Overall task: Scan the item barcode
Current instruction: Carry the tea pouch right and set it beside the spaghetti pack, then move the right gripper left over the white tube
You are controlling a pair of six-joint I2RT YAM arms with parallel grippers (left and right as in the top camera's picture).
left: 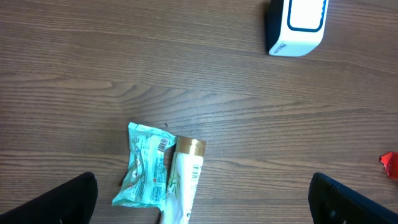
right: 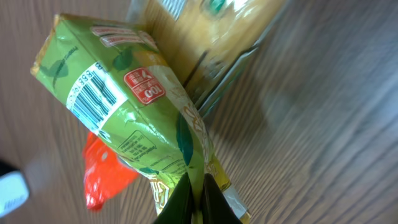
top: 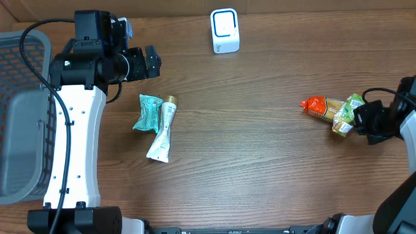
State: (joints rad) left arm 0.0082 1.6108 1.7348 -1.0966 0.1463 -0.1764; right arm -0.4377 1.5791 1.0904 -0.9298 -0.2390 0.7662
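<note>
My right gripper (top: 363, 121) is shut on the seam of a green snack packet (right: 134, 118), at the table's right side. The packet's barcode (right: 93, 96) faces the right wrist camera. A red packet (right: 102, 174) with a yellowish clear middle lies against it on the wood. The white scanner (top: 225, 30) with a blue-rimmed window stands at the back centre, far from that gripper. My left gripper (top: 147, 62) hangs open above the table at the back left, with nothing between its fingers (left: 59, 202).
A teal packet (top: 147, 112) and a white tube (top: 162, 133) with a gold cap lie side by side left of centre, just below my left gripper. A grey mesh basket (top: 19, 117) stands at the far left edge.
</note>
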